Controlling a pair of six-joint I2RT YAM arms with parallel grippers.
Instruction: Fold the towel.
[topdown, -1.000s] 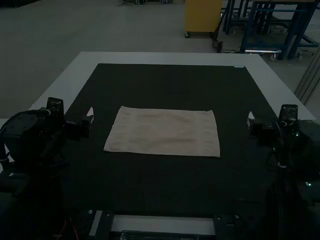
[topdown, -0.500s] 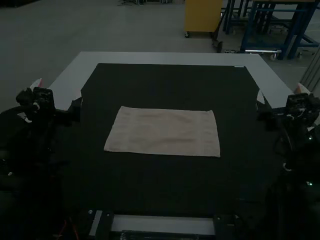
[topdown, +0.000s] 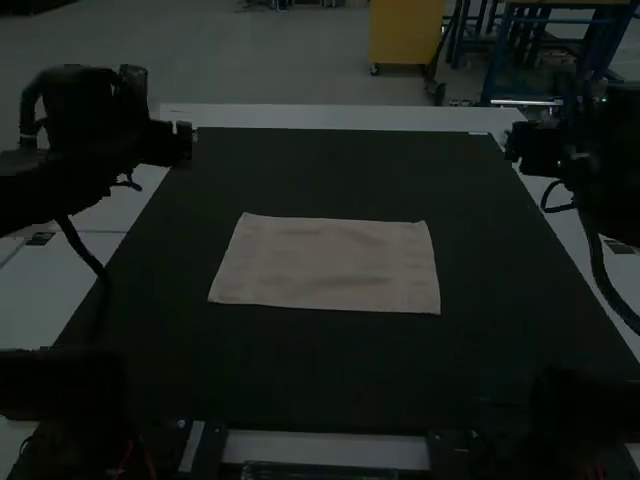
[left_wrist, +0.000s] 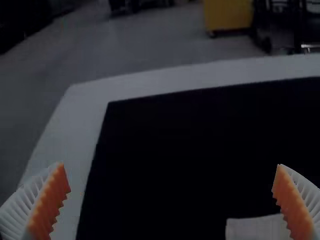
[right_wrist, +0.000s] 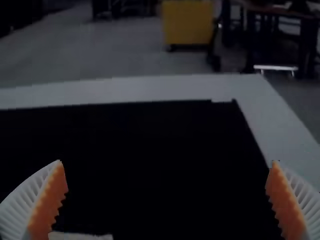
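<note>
From where I stand, the left gripper (topdown: 184, 143) hangs by the far left corner of the dark mat (topdown: 340, 370), well apart from the towel (topdown: 325, 265). Its two white, ribbed fingers are spread wide, as the left wrist view shows, with the orange pads (left_wrist: 49, 202) facing each other across a broad gap. Mat, pale table (topdown: 340, 116) and a corner of the towel appear beyond that gap.

The right gripper (topdown: 518, 145) is over by the mat's far right corner, also well apart from the towel. In the right wrist view its fingers stand just as wide, orange pads (right_wrist: 48, 202) turned inward, with the mat and a strip of the towel's edge beyond them.

The towel itself is on the mat, around the middle, between the two arms and nearer to me than either gripper. It lies flat as a pale rectangle, its long sides running left to right, with faint bands near both short ends and some soft ripples across it. Whether it is one layer or already doubled, I cannot tell.
</note>
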